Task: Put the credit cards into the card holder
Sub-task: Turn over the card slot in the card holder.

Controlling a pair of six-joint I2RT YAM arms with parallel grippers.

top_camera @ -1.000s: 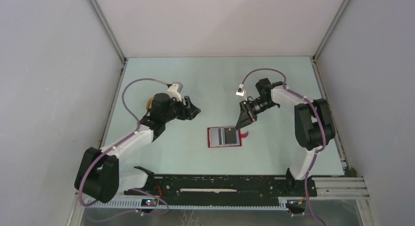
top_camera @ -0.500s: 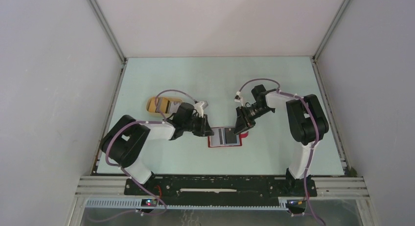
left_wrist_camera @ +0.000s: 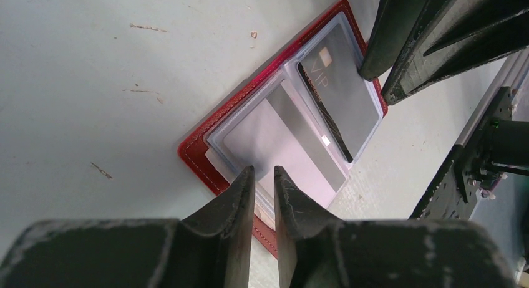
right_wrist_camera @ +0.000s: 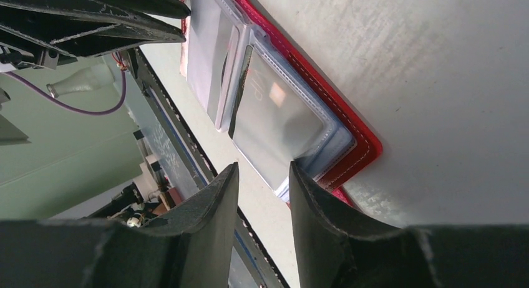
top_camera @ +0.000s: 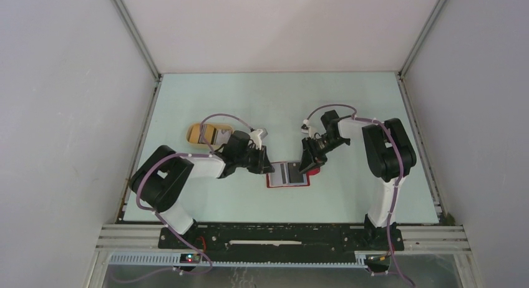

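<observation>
The red card holder (top_camera: 270,183) lies open on the table between my two grippers. Its clear sleeves hold a dark credit card marked VIP (left_wrist_camera: 340,98) and a pale grey one (left_wrist_camera: 281,138). My left gripper (top_camera: 265,165) hangs low over the holder's left edge, its jaws only a narrow slit apart (left_wrist_camera: 263,172) with nothing seen between them. My right gripper (top_camera: 309,161) stands at the holder's right edge, open (right_wrist_camera: 263,169). One of its fingertips (right_wrist_camera: 300,172) is against the sleeve corner. More credit cards (top_camera: 215,135), one golden-brown, lie in the tan tray (top_camera: 194,127).
The tan oval tray sits left of and behind the holder, just behind the left arm. A black rail (top_camera: 281,235) runs along the table's near edge. Grey walls close in the left, right and back sides.
My left arm has come down to the holder's left edge, and its jaws have narrowed. My right gripper has come down a little to the holder's right edge.
</observation>
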